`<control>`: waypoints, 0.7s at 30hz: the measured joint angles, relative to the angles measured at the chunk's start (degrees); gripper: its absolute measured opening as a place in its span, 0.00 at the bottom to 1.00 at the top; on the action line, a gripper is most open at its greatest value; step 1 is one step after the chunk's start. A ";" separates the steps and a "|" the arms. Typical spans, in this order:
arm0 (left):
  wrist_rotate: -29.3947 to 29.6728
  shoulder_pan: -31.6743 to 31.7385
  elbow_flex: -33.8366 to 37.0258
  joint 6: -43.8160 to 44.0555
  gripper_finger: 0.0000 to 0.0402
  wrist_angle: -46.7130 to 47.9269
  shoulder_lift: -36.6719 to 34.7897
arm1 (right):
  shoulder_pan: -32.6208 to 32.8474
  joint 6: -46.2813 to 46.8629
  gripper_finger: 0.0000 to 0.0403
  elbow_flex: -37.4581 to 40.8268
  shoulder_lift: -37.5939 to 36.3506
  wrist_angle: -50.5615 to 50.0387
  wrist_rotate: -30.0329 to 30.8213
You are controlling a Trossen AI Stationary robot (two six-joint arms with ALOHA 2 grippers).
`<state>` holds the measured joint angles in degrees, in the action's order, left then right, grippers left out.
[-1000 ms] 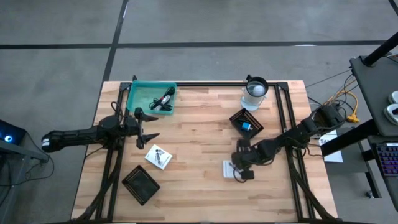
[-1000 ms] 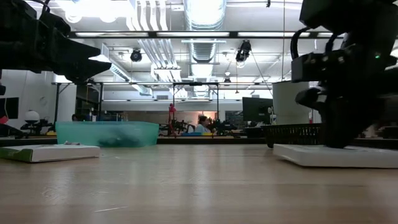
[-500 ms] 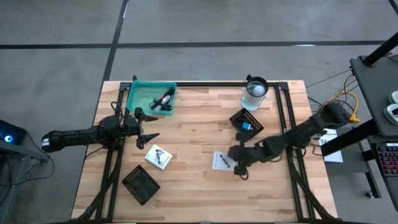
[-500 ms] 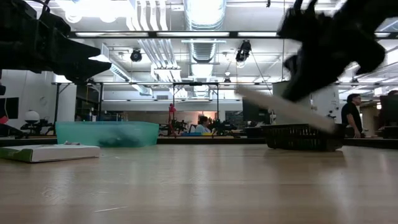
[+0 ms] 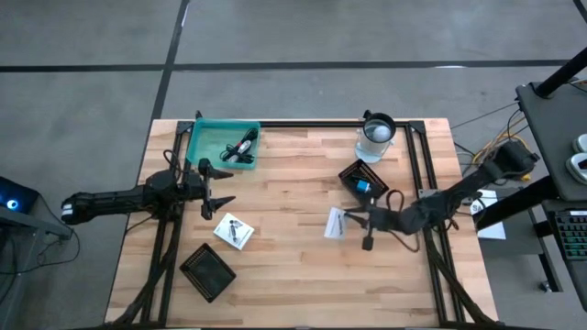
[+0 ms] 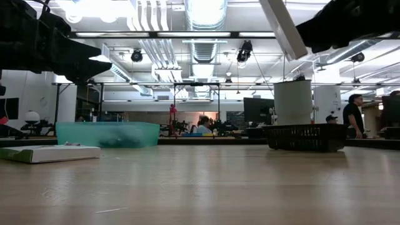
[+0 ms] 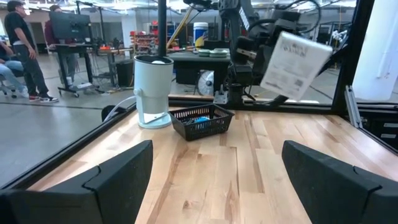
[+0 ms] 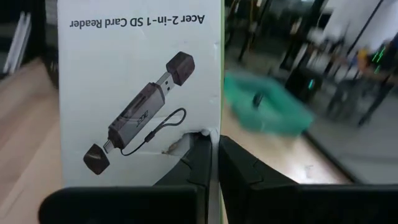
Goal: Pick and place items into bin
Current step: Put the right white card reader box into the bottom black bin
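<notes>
We find the right gripper (image 5: pixel 349 220), jaws clamped on a white printed packet (image 5: pixel 334 223) held clear above the bench (image 5: pixel 293 266) centre, the teal bin (image 5: pixel 213 142) at ten o'clock, the left gripper (image 5: pixel 223 186) waiting beside it with jaws wide.

Two arms are reaching over the tabletop (image 5: pixel 293 183), each with one end effector: the left end effector (image 5: pixel 220 188) and the right end effector (image 5: pixel 353 218).

Two white packets are showing: one packet (image 5: pixel 334 223) is hanging in the right end effector's closed fingers, and a second packet (image 5: pixel 233 230) is lying flat.

One teal bin (image 5: pixel 223 144) is sitting at the far left corner, with cables (image 5: pixel 242 148) inside it, too tangled to count.

Two black baskets are standing on the wood: one basket (image 5: pixel 363 181) near the cup, another basket (image 5: pixel 207 271) at the near left.

One white cup (image 5: pixel 375 137) is holding one white ball (image 5: pixel 376 132).
</notes>
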<state>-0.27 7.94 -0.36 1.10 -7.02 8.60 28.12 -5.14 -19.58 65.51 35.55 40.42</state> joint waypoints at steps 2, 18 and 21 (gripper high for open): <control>-0.02 0.02 0.00 -0.01 0.84 -0.01 0.00 | -0.49 -4.34 0.03 3.05 0.01 8.58 -0.18; -0.01 0.01 0.00 0.00 0.84 0.01 0.26 | -0.66 -20.76 0.03 5.43 0.03 23.79 -6.30; 0.16 0.02 -0.01 -1.95 0.84 -1.85 0.31 | -0.66 -22.04 0.03 5.11 0.17 23.86 -6.38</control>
<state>-0.11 7.97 -0.37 -0.86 -8.87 8.91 27.46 -27.18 -14.47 65.68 59.41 34.04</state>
